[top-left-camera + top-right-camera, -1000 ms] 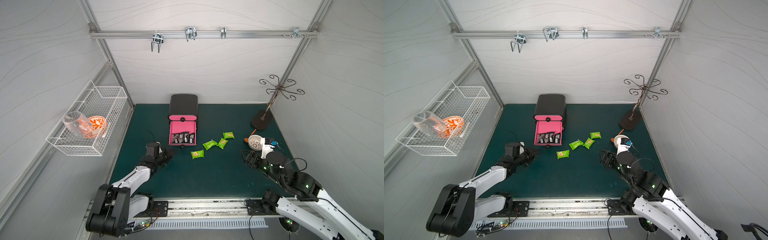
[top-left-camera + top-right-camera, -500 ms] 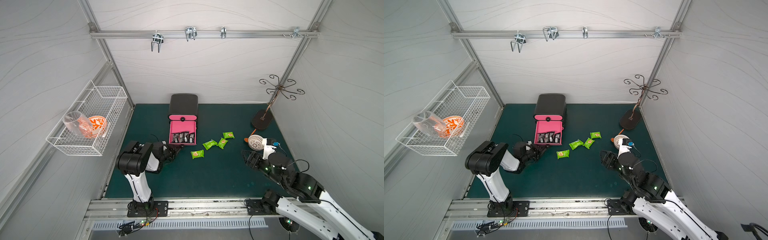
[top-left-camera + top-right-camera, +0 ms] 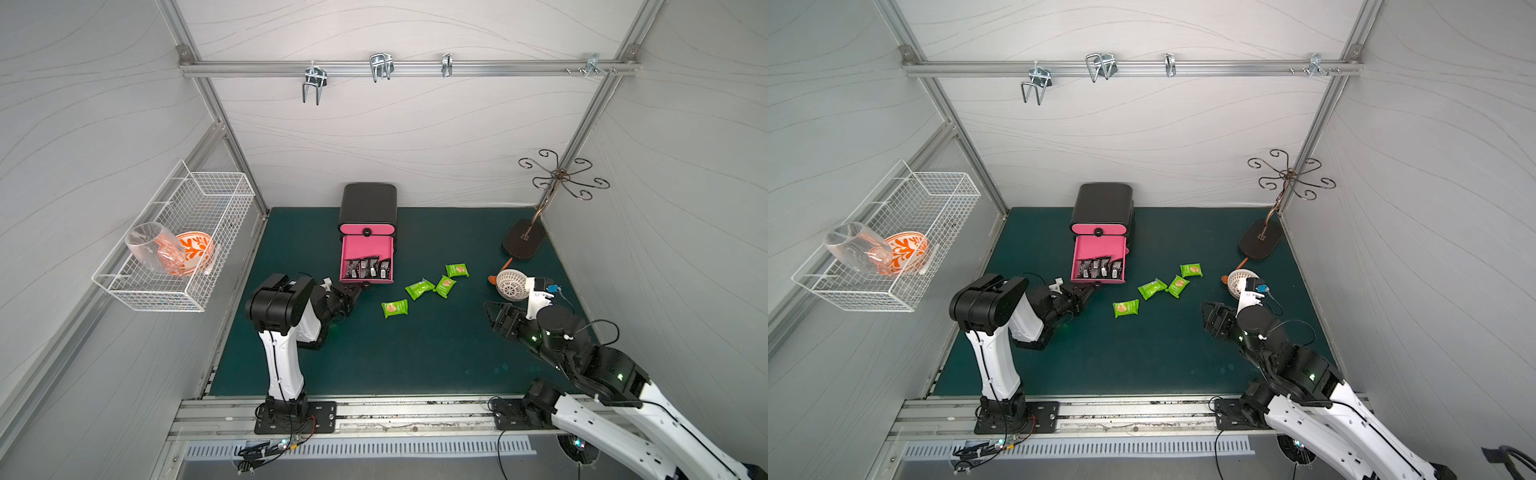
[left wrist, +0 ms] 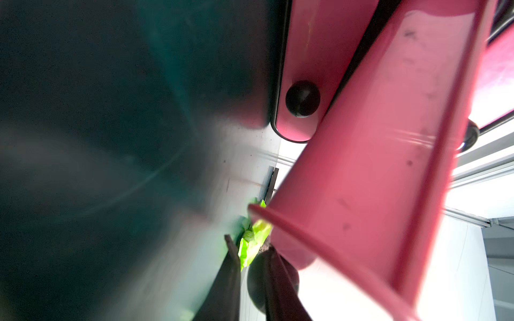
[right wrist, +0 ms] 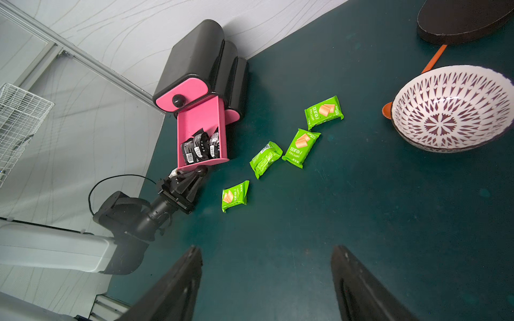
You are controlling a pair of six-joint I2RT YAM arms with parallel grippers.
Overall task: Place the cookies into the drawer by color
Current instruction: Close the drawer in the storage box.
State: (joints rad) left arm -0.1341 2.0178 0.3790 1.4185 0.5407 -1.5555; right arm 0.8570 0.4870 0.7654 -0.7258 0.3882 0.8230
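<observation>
i'm pressing against the front of the open drawer [image 3: 365,248] with my left gripper [image 5: 200,171]; the black cookies [image 3: 368,267] are sitting inside it. the green cookies [image 3: 419,288] are lying on the mat [image 3: 415,353] just beside. my right gripper [image 5: 265,250] is hanging open, empty. i'm judging a straight push shut comes next.

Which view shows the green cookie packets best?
The right wrist view: all four green cookie packets lie large and sharp, prints visible. Both top views show them small. The left wrist view shows only a blurred green bit.
</observation>
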